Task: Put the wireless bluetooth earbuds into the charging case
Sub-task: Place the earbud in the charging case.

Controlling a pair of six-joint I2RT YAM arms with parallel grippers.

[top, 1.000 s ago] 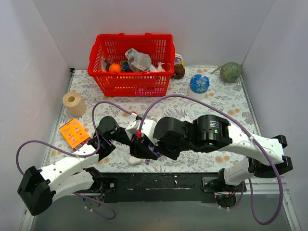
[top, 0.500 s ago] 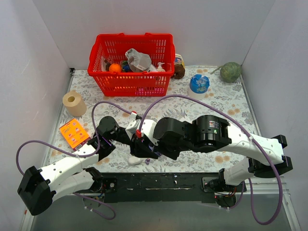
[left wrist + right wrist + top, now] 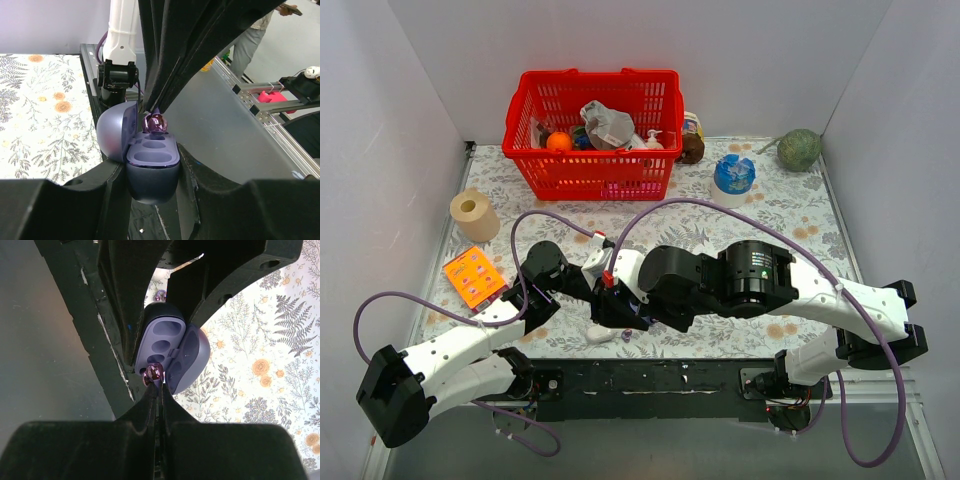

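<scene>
The left gripper (image 3: 152,174) clamps the charging case (image 3: 152,159) by its two long sides. The case's tray faces up and its long axis runs 12 to 6 o'clock in the left wrist view. Its lid (image 3: 114,131) stands open toward 9 o'clock.

The right gripper (image 3: 156,382) comes in from the case's far end, its fingertips pinched shut on a shiny purple earbud (image 3: 152,372). The earbud is right at the tips, over the tray's 12 o'clock socket in the left wrist view. Whether it touches the socket cannot be told.

A second earbud (image 3: 160,294) lies on the floral cloth (image 3: 260,355) beyond the case.
</scene>
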